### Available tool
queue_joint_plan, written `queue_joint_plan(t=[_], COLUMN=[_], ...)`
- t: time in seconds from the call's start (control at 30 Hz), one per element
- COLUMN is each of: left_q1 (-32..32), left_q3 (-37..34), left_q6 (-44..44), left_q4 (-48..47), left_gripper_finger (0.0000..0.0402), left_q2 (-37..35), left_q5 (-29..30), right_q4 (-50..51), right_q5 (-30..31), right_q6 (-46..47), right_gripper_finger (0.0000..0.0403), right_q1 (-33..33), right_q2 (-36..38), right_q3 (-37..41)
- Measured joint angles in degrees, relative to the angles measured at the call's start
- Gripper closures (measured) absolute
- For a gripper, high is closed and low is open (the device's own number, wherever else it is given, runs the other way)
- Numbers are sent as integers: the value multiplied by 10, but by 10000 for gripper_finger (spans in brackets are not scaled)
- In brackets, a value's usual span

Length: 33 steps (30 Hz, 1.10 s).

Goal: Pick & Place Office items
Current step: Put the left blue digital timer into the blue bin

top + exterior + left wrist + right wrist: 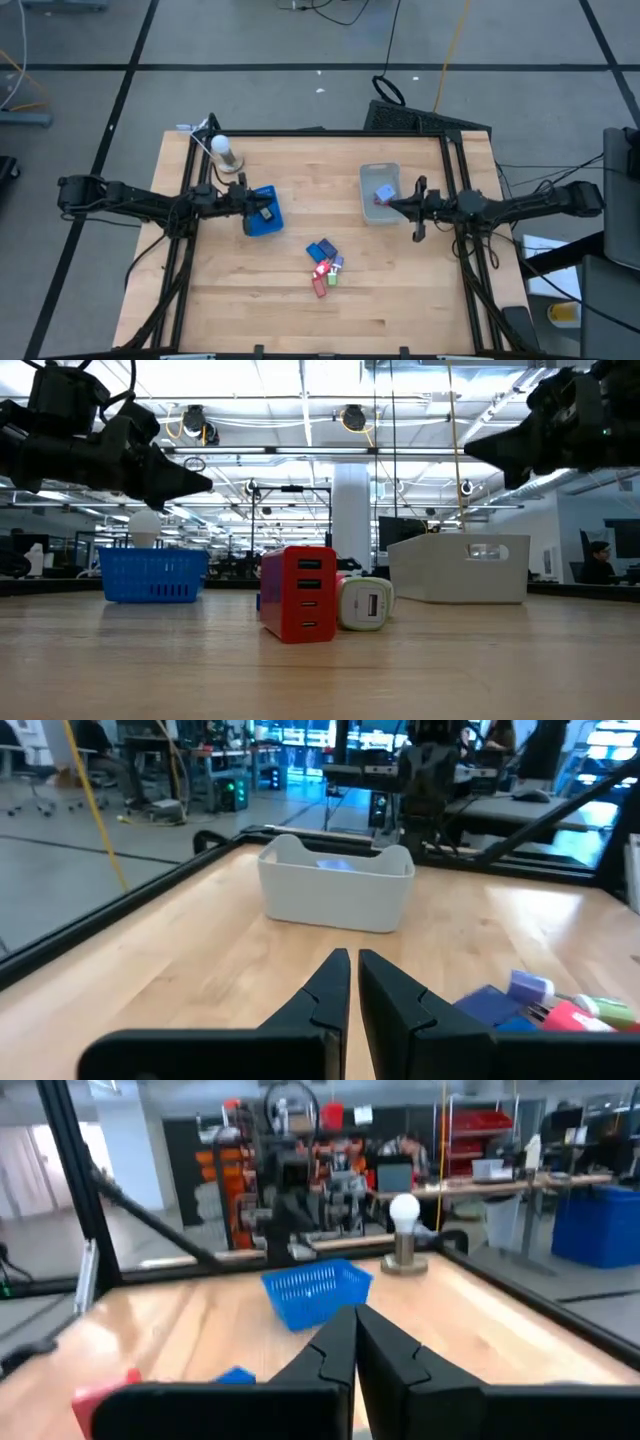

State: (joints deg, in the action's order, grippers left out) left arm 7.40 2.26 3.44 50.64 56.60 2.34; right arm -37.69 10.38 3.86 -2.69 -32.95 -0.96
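Observation:
The office items lie in a small heap of red, blue, green and purple pieces on the table's near middle. In the low view a red block and a pale piece stand in front. My left gripper hovers over the blue tray with its fingers shut on nothing. My right gripper, also shut and empty, hovers over the clear bin. A bluish piece lies inside the bin, and a dark piece lies in the tray.
A white bulb on a stand sits at the table's far left, just beyond the tray. A black frame rail runs along the table's far edge and its sides. Bare wood lies between tray, bin and heap, and along the near edge.

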Motion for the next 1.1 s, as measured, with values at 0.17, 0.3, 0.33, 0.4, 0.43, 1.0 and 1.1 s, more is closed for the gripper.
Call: queue_joint_plan(t=[0.17,0.3,0.33,0.4,0.43,1.0,1.1], left_q1=[0,0,0,0,0,-7,-22], left_q3=[0,0,0,0,0,0,0], left_q6=[-10,-55,-64,-72,-74,65,67], left_q4=[-7,-17,-17,-16,-16,-122,-126], left_gripper_finger=[376,376,376,376,376,376,376], left_q2=[0,0,0,0,0,0,0], left_q5=[7,7,7,7,7,0,-1], right_q4=[-33,-29,-34,-66,-87,26,15], right_q5=[0,0,0,0,0,2,-1], right_q6=[-1,9,9,-3,-11,2,2], right_gripper_finger=[402,401,402,402,402,403,403], right_q1=[-1,-12,-14,-16,-16,-16,-16], right_q2=[1,0,0,2,6,70,70], right_q3=[1,1,1,1,1,1,1])
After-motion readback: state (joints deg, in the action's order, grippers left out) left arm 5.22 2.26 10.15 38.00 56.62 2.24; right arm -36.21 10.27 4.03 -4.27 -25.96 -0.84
